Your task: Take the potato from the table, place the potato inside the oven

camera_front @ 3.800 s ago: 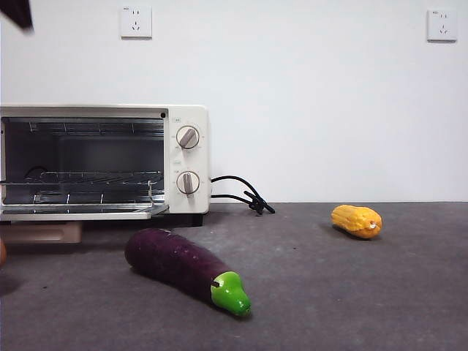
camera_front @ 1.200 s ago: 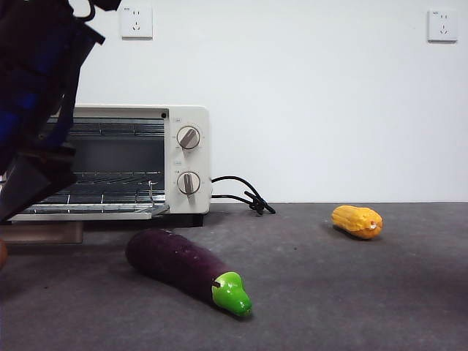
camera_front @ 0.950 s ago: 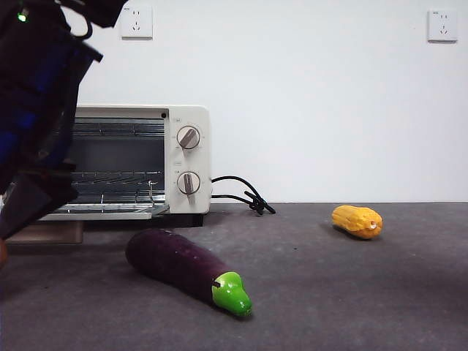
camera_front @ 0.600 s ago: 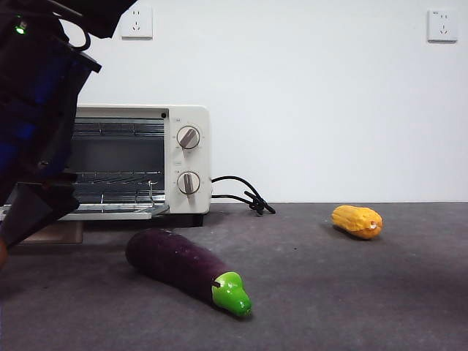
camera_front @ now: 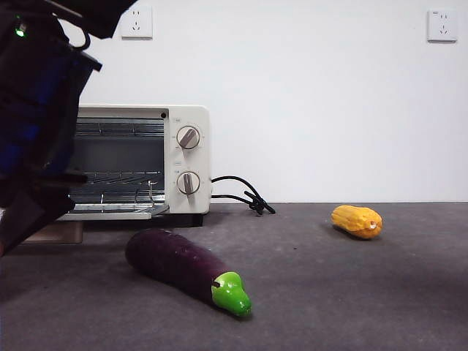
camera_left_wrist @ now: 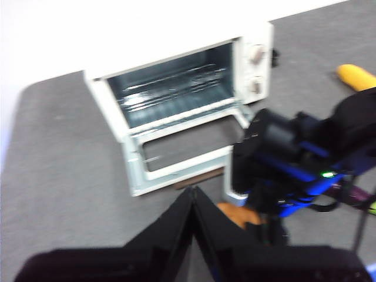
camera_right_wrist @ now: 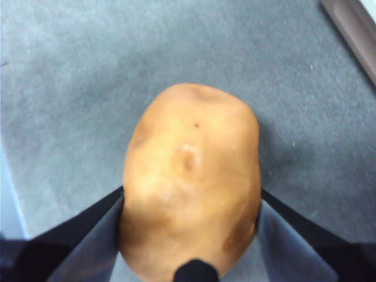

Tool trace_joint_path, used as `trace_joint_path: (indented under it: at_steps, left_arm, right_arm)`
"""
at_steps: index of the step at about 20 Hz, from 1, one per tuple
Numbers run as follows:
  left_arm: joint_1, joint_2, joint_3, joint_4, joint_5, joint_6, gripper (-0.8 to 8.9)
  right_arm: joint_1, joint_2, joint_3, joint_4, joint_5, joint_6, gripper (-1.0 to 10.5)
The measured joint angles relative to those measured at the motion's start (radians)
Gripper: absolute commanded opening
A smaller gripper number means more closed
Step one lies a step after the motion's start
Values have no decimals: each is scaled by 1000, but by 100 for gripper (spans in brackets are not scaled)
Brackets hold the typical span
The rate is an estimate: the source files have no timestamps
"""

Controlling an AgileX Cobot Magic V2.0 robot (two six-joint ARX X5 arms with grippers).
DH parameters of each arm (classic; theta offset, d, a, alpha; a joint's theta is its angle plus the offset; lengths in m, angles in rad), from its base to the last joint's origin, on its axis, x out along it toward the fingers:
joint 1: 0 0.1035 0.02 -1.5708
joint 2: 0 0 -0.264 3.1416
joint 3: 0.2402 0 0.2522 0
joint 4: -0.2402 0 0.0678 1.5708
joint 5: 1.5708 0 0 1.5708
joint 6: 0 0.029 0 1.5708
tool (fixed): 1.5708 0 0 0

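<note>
The right pincer (camera_right_wrist: 191,235) is low at the left side of the surface (camera_front: 329,292), in front of the oven's (camera_front: 131,157) open door. Its jaws touch both sides of the potato (camera_right_wrist: 191,182), which lies on the surface with its long side running away from the wrist. The left pincer (camera_left_wrist: 192,202) waits up high, pressed together and empty.

We count one oven (camera_front: 131,161) with two knobs (camera_front: 188,137), one eggplant (camera_front: 183,267), one corn cob (camera_front: 356,221), one potato (camera_right_wrist: 191,182), two wall sockets (camera_front: 136,22), one black cord (camera_front: 245,196), and two tools, left (camera_left_wrist: 192,202) and right (camera_right_wrist: 191,205), over one table (camera_front: 351,292).
</note>
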Motion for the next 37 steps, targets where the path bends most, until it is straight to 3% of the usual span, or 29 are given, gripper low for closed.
trace_joint_path:
  at_steps: [6,11,20,23,37]
  left_arm:
    - [-14,-23,0,0,-156,-7,-5]
    - [-14,-48,0,0,-276,-32,-5]
    - [-14,-65,0,0,-244,-87,-5]
    - [-14,-65,0,0,-239,-87,-5]
    - [-14,-66,0,0,-238,-87,-5]
  right_arm:
    - [-3,2,254,-216,5,2,30]
    - [-13,2,432,-244,113,-2,31]
    - [-172,2,453,-33,152,-21,30]
    - [-225,2,453,-25,99,-21,28]
    - [-234,56,453,-11,67,-37,-12]
